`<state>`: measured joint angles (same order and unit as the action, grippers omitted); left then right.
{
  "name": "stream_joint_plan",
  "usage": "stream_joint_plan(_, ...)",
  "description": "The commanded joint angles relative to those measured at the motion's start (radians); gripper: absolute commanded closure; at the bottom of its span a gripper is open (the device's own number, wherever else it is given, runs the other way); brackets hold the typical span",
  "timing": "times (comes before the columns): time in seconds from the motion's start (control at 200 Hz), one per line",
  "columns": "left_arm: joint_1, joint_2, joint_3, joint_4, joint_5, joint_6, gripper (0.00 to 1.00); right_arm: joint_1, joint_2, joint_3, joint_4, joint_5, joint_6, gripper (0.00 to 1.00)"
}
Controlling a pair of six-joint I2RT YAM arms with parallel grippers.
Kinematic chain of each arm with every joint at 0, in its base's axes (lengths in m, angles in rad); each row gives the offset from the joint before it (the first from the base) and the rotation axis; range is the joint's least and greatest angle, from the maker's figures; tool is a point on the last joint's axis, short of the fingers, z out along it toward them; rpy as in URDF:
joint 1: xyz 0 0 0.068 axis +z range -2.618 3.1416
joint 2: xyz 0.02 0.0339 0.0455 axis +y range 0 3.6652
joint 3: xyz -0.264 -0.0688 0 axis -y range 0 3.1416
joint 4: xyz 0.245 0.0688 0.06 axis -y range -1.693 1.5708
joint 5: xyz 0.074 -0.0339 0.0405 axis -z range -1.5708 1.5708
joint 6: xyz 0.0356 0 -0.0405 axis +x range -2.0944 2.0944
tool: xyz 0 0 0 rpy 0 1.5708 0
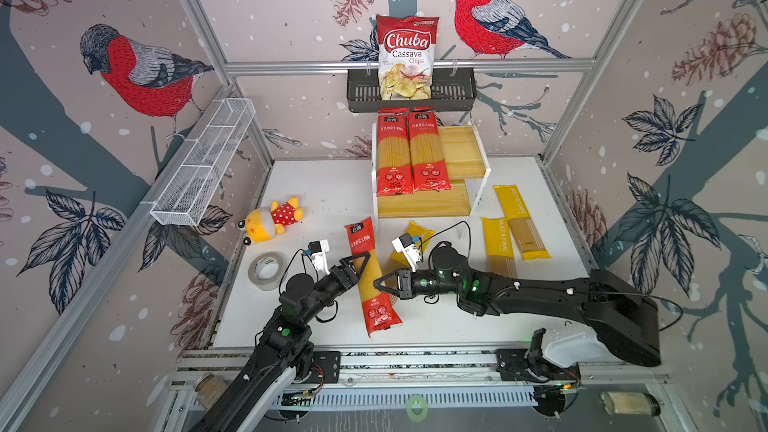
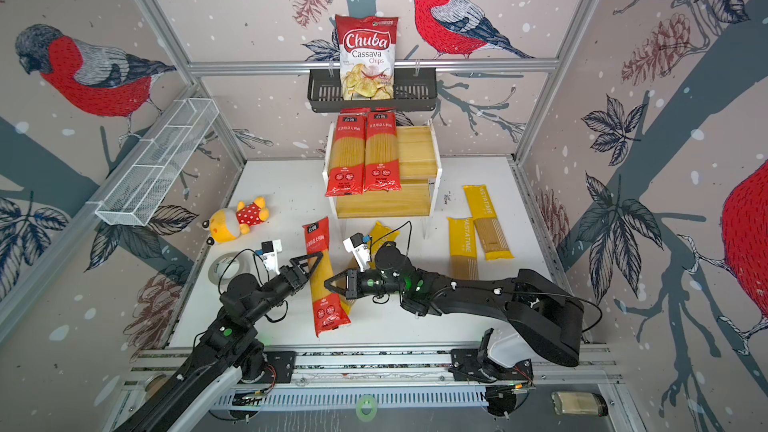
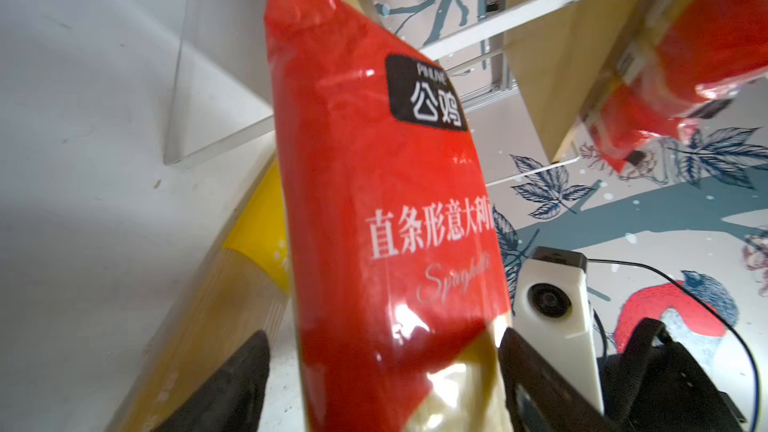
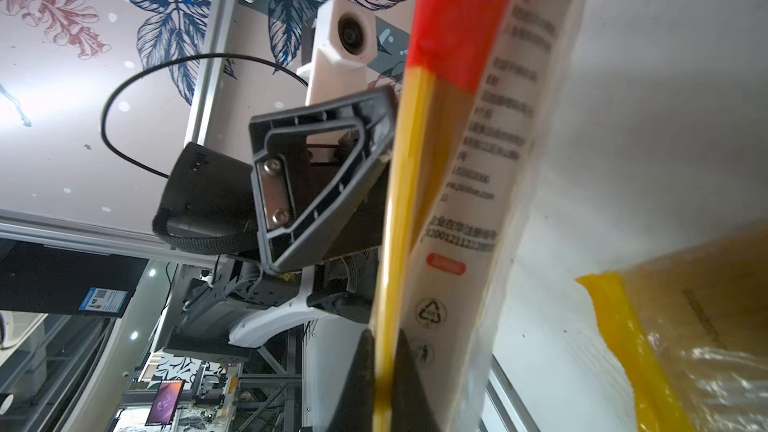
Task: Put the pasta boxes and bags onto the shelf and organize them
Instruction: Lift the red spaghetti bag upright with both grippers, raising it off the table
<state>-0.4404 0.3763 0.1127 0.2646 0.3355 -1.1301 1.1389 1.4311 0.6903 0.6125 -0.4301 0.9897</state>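
Red pack [image 1: 374,284] held at mid-length by the right gripper [image 1: 376,283], over the table [image 1: 324,193] in front of the shelf [image 1: 461,147].
The right jaws are pinched shut on one long edge of the pack. The left gripper [image 1: 365,257] straddles it farther up, jaws apart. Two more red packs [image 1: 392,155] [image 1: 428,153] lie side by side on the shelf's top board. Three yellow packs [image 1: 521,222] [image 1: 496,243] [image 1: 415,236] lie on the table, one of them just beside the held pack.

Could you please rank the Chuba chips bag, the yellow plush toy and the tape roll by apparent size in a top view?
1. Red-and-white Chuba chips bag
2. Yellow plush toy in a red dotted dress
3. Greyish translucent tape roll
The bag hangs above the table, so nearness may flatter it.
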Motion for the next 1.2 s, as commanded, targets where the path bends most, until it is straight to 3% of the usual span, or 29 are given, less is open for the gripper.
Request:
stream_joint_plan(0.0, 0.003, -0.015, 0.011, 0.119, 0.031, -0.034, 0.2, 0.001, -0.009, 0.045, 0.156, -0.061, -0.054, 1.0)
stream_joint_plan(0.35, 0.005, 0.003, 0.098, 0.174, 0.058, -0.006, 0.41, -0.012, -0.046, 0.058, 0.202, -0.075, -0.032, 1.0)
stream_joint_plan(0.63, 0.005, 0.047, 0.163, 0.205, 0.039, 0.02, 0.67, -0.008, -0.019, 0.086, 0.177, -0.028, -0.064, 0.97)
stream_joint_plan(0.775, 0.006, 0.081, 0.24, 0.14, 0.026, 0.092, 0.72, 0.007, 0.007, 0.095, 0.158, 0.018, -0.08, 0.94)
stream_joint_plan(0.88, 0.006, 0.092, 0.26, 0.135, 0.002, 0.117, 0.75, 0.009, 0.017, 0.082, 0.171, 0.048, -0.066, 0.87)
stream_joint_plan(1.066, 0.005, 0.098, 0.324, 0.095, -0.038, 0.179, 0.79, 0.01, 0.003, 0.052, 0.189, 0.081, -0.062, 0.58)
stream_joint_plan(1.196, 0.006, 0.137, 0.403, -0.01, -0.09, 0.235, 0.83, 0.01, 0.003, 0.052, 0.161, 0.089, -0.066, 0.54)
